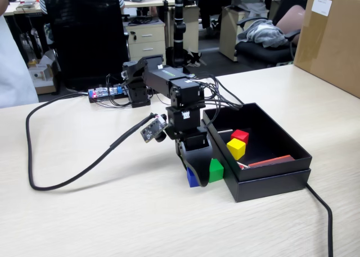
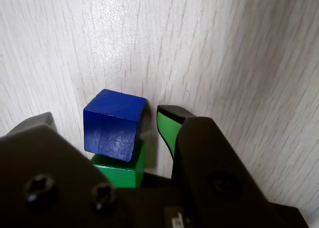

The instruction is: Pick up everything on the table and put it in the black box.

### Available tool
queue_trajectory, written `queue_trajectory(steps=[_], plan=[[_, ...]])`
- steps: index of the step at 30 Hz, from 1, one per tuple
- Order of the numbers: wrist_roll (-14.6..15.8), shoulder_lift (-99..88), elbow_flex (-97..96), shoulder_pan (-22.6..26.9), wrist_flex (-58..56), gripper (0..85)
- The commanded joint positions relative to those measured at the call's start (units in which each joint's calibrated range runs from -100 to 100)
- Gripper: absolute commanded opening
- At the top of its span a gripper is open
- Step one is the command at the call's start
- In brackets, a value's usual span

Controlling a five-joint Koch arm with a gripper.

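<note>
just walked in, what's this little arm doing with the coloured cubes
The arm is clearing cubes off the table into the black box. The red cube and yellow cube already lie inside. The gripper is down at the blue cube and green cube beside the box, jaws open around them.

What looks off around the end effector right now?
The blue cube and green cube sit pressed together between the open end effector fingers, so a close may catch both.
</note>
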Motion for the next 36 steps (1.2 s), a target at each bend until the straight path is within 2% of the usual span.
queue_trajectory(steps=[1, 2, 3, 5, 11, 16, 20, 23, 30, 34, 36], plan=[[0.0, -1.31, 3.31, 0.0, 0.12, 26.6], [0.15, -2.12, 3.31, -0.2, 0.12, 7.2], [0.2, -3.04, 2.95, -0.29, 0.12, 3.6], [0.2, -7.17, 0.5, -0.59, 0.12, 3.3], [0.0, -36.08, -11.74, -0.05, 0.03, 3.5], [-0.1, -53.29, -13.1, 4.79, 0.03, 3.5], [1.22, -51.34, -11.92, 11.18, 0.03, 3.6], [2.88, -39.64, -8.39, 14.07, 0.03, 3.6], [3.96, -24.38, -6.21, 14.85, 0.03, 4.1], [4.84, -21.74, -6.12, 14.9, -0.14, 4.5], [4.79, -21.39, -6.21, 14.75, -0.49, 10.5]])
